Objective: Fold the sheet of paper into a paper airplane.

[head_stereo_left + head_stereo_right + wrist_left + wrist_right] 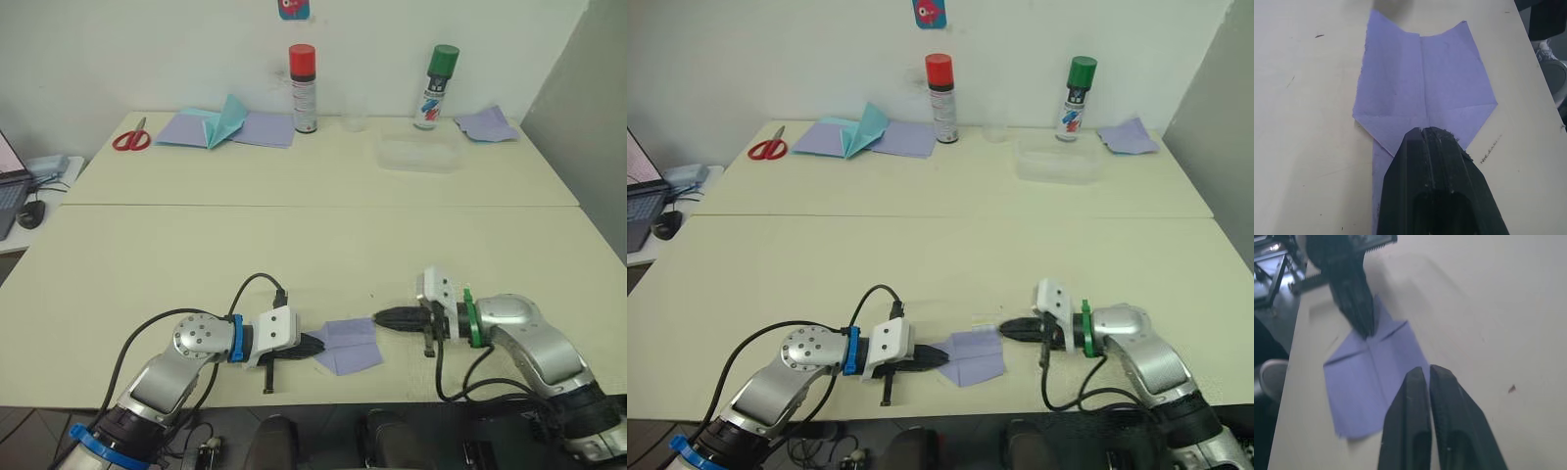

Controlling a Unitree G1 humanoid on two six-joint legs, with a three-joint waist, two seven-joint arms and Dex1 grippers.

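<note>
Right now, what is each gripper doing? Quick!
Left gripper: closed, tip resting on the sheet of paper, not holding it.
Right gripper: closed, holding nothing, at the paper's edge.

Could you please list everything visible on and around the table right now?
sheet of paper: one, lavender, partly folded, near table edge between grippers
scissors: one, red handles, far left
flat sheets: lavender, with teal folded piece, far left
spray cans: two, red cap, green cap, far edge
clear container: one, far right
rumpled scrap: one, lavender, far right corner
table: cream
left gripper: shut, tips on paper
right gripper: shut, at paper's edge
</note>
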